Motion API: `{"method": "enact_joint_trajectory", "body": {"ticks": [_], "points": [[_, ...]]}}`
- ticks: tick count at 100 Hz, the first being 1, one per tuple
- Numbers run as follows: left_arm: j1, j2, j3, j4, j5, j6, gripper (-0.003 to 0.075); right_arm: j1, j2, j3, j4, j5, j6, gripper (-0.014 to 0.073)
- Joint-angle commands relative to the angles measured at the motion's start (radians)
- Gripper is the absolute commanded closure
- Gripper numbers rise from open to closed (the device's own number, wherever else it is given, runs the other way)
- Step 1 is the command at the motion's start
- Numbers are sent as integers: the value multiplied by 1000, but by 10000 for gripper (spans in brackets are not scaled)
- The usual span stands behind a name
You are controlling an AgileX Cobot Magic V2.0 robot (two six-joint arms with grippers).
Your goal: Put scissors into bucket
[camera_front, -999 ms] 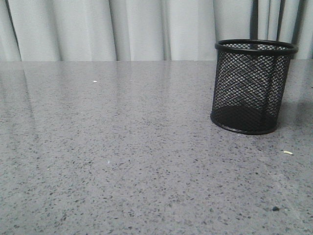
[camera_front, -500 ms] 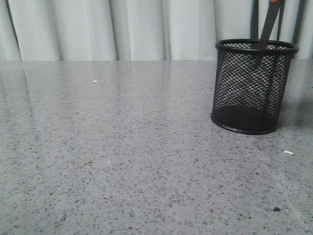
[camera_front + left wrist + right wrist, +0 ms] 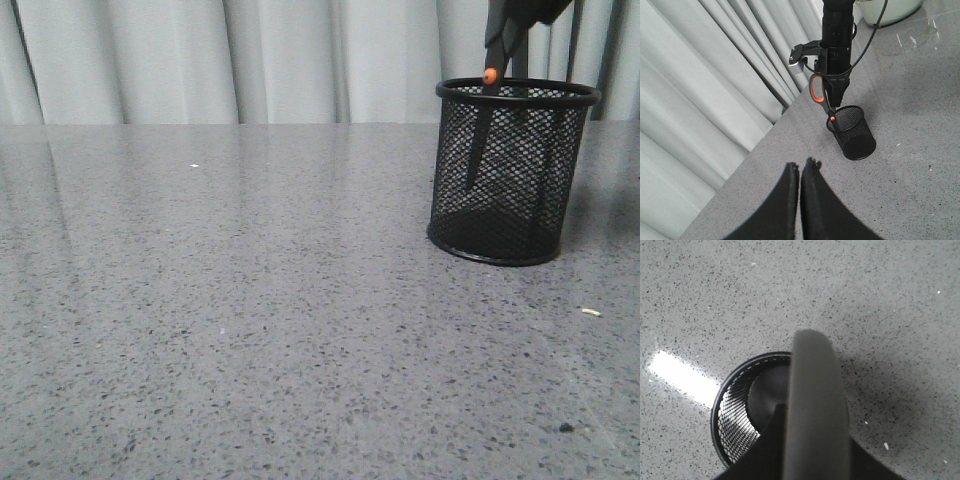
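Scissors [image 3: 487, 110] with dark blades and an orange pivot dot hang points-down inside the black wire-mesh bucket [image 3: 512, 175] on the speckled grey stone table [image 3: 250, 300]. The right gripper [image 3: 832, 95] pinches their handles. The left gripper [image 3: 800, 172] has its fingers pressed together, holding nothing.

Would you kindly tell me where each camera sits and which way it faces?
Front: low over the table, facing the curtain; bucket, scissors, no arm clearly.
Left wrist: high, looking across; own shut left gripper, the right arm lowering the scissors.
Right wrist: straight down into the bucket; a handle fills it.
All share the bucket.
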Motion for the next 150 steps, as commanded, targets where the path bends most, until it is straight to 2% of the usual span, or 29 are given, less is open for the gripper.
{"method": "enact_joint_trajectory", "body": {"ticks": [1,20,27,35,51,59,64,77,90,104,130,150], "points": [[-6,16,-15,-26,-82,-14,740,-5,-30,-23,17,-31,-1,594],[-6,16,-15,-26,-82,-14,740,-5,-32,-35,17,-26,-1,325],[-6,16,-15,-26,-82,-14,740,-5,-32,-58,17,-26,-1,251],[-6,16,-15,-26,-82,-18,740,-5,-32,-100,17,-26,-1,208],[-6,16,0,-16,-107,-53,740,-5,-32,-214,-23,-22,-1,206],[-5,16,24,30,-144,-111,740,-5,-34,-274,-30,-10,-1,235],[-5,13,43,82,-173,-166,740,-5,-43,-304,-17,-4,-1,307],[-5,-19,129,234,-274,-337,740,-5,-102,-312,47,-28,-1,671],[-5,-101,249,325,-394,-455,740,-5,-185,-271,47,-40,-1,639],[-5,-232,410,342,-534,-567,740,-3,-373,-68,50,-180,-3,639],[11,-454,687,457,-625,-637,740,-3,-892,600,-2,-609,-3,639],[12,-501,820,421,-682,-639,740,-3,-1271,922,-9,-743,-3,639]]}}
